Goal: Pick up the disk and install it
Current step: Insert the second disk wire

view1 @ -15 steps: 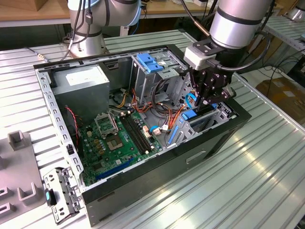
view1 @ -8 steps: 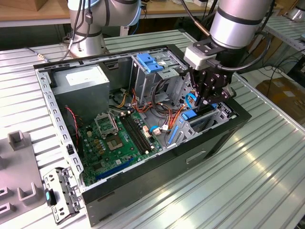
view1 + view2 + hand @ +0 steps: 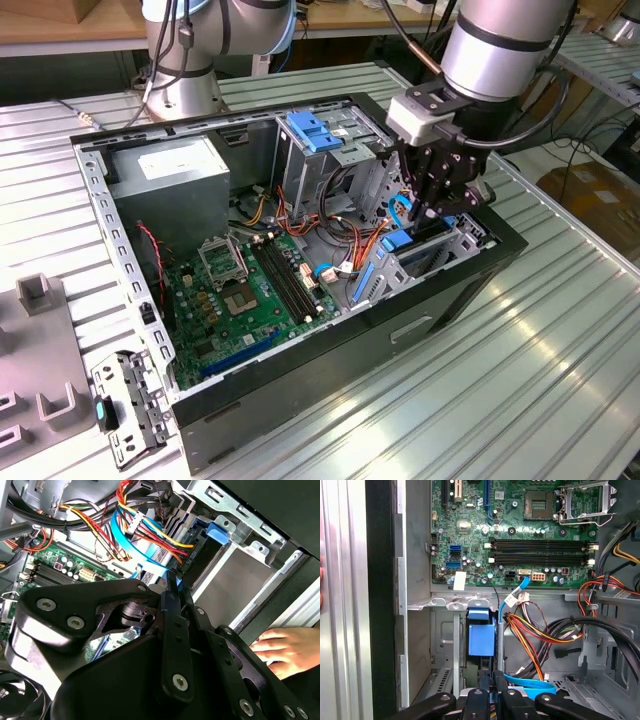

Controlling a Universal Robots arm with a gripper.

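Black linkage of my gripper [image 3: 490, 682] sits nearest, jaws pinching the disk [image 3: 481, 639] by its blue carrier, edge-on in the lower bay of the computer case [image 3: 330, 345]. My arm reaches steeply down. Beyond, the first wrist view shows the motherboard [image 3: 520, 530]; the second catches a hand [image 3: 282, 650] outside the case.

Bright, even light falls from above; glare streaks the ribbed metal table [image 3: 560, 330] in the exterior view. In the second wrist view the near black gripper [image 3: 172, 587] blurs, with shadow deep inside the case [image 3: 400, 330].
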